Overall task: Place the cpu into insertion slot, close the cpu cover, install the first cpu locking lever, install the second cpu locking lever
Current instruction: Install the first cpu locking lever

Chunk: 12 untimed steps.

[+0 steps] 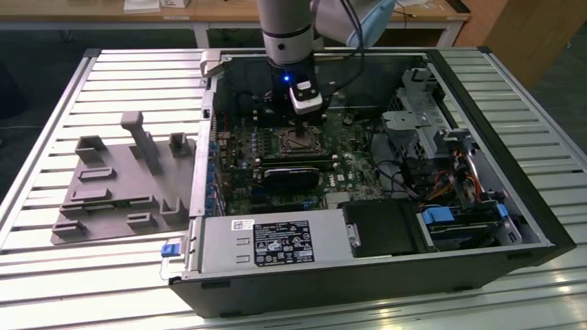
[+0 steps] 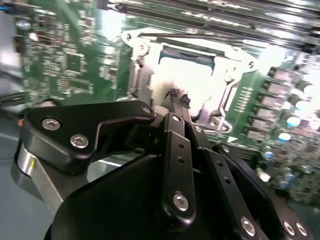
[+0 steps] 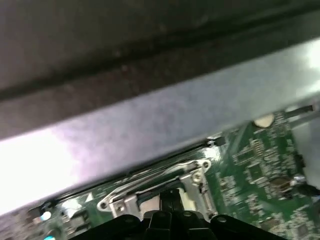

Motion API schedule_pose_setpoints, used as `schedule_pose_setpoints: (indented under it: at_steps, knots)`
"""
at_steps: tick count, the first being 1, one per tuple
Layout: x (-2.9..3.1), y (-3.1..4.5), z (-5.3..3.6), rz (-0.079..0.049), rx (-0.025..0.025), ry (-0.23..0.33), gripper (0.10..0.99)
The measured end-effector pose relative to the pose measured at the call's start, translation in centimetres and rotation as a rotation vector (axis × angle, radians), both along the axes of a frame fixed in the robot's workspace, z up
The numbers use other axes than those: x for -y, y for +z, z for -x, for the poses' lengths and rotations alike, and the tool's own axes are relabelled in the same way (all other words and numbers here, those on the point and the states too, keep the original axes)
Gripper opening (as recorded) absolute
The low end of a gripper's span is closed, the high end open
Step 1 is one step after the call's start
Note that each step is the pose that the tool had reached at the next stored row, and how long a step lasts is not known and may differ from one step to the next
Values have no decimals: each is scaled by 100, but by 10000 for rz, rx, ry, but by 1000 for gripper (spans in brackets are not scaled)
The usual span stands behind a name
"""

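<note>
— CPU (image 2: 192, 75) placement: where was it?
— Seated in the motherboard socket, with the cpu cover (image 2: 145, 65) framing it, inside the open computer case (image 1: 477, 82). A grey fixture block (image 1: 124, 182) lay on the slatted table at the exterior view's left.
— And the gripper (image 2: 179, 100)?
— Right over the socket, fingertips pressed together, grasping nothing, in both wrist views (image 3: 170, 197).

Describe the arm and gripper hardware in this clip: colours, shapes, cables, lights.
The arm is a silver-grey cylinder with dark joint bands; a pale blue cap sits on a joint behind it. A black cable trails beside it. A small blue light glows above a white camera block at the wrist. The gripper is matte black: angular linkage bars with silver screws, narrow ridged fingertips.
</note>
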<state>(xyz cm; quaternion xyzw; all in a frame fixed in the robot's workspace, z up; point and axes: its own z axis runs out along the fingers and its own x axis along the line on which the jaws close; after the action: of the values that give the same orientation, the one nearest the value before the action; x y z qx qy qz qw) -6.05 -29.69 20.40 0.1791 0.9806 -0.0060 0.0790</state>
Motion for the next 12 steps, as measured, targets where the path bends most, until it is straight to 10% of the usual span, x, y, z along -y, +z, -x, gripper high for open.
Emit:
schedule_pose_setpoints:
  at_steps: [3,12]
  knots:
    - [0,-2,-22,1,-474,-1,102]
    - [0,30,-22,1,-518,-1,102]
